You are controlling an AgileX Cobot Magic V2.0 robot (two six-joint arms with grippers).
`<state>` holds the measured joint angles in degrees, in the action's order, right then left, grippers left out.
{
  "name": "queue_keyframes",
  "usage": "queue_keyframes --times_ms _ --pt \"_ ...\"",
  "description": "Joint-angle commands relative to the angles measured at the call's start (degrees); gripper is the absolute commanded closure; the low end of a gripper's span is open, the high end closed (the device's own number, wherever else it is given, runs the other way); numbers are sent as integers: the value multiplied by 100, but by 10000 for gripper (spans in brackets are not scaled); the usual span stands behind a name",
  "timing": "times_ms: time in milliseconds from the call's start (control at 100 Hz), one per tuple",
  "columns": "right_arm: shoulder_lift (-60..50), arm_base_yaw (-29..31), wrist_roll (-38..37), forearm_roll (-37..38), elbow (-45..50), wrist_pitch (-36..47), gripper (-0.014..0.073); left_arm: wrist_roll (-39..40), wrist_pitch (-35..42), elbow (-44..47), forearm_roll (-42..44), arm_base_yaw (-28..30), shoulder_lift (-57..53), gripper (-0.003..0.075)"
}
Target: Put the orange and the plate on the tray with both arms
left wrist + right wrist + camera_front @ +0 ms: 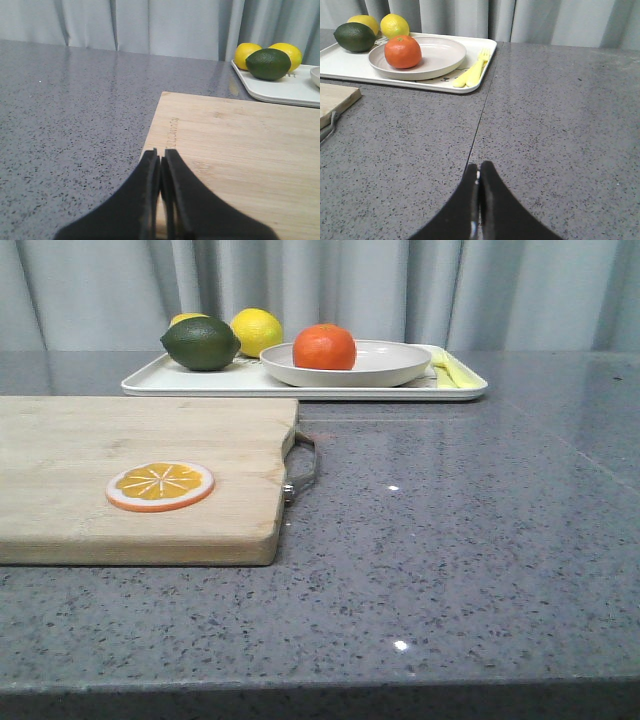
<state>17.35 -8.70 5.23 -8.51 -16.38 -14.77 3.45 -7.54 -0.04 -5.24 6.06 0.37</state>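
Observation:
The orange [324,347] [403,51] rests in the off-white plate [395,366] [442,56], and the plate stands on the white tray [160,379] [340,64] at the back of the table. My left gripper [161,155] is shut with nothing in it, low over the near corner of the wooden cutting board [240,150]. Shut and holding nothing as well, my right gripper [479,167] hangs over bare grey table, well short of the tray. Neither gripper shows in the front view.
On the tray also lie a dark green lime [200,343] [268,64], two yellow lemons [256,330] [286,52] and a yellow fork [470,73]. The cutting board [130,475] carries a flat orange slice [160,486] and has a metal handle [303,468].

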Motion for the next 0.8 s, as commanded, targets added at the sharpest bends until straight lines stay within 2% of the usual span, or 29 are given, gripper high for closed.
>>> queue_keyframes --times_ms 0,380,790 --pt "22 11 30 0 -150 439 660 51 616 41 52 -4 -79 739" --pt "22 11 30 0 -150 439 660 29 300 136 65 -104 -234 739" --pt "22 11 30 0 -150 439 660 29 326 136 65 -104 -234 739"
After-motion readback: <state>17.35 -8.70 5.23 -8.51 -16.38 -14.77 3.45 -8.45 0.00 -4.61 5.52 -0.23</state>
